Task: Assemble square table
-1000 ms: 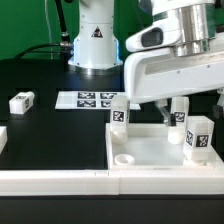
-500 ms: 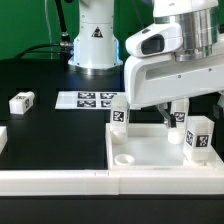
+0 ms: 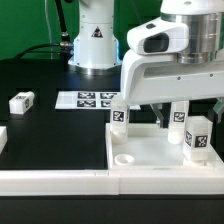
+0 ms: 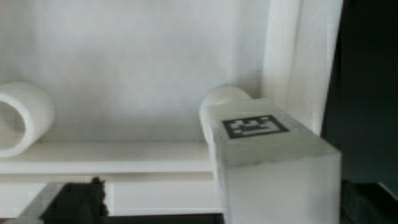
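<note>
Table point(image 3: 50, 140), black and matte, carried everything. The white arm point(image 3: 170, 65) filled the exterior view's right and hung over the tabletop point(image 3: 155, 150). This was a square tray of smooth white plastic that lay flat, open side up, on the exterior view's right half of the table. Its raised rim enclosed a flat floor with a round socket point(image 3: 125, 158) at the near corner.

A long white rail point(image 3: 55, 180) lay across the front, and the marker board point(image 3: 85, 99) lay flat farther back.

Three short white blocks with black-and-white tags stood upright with their long axes vertical. They were the corner leg point(image 3: 119, 113) at the far corner on the exterior view's left, the back leg point(image 3: 180, 115) partly behind the arm, and the front leg point(image 3: 197, 138) nearer the camera. The loose leg point(image 3: 21, 101) lay on its side on the table, well apart from the tray, long axis roughly front to back.

In the wrist view the gripper point(image 4: 222, 205) was spread wide and held nothing. Its dark fingertips point(image 4: 75, 200) flanked an upright leg point(image 4: 267, 150) beside the rim, tag up, and which of the three it was could not be told.
</note>
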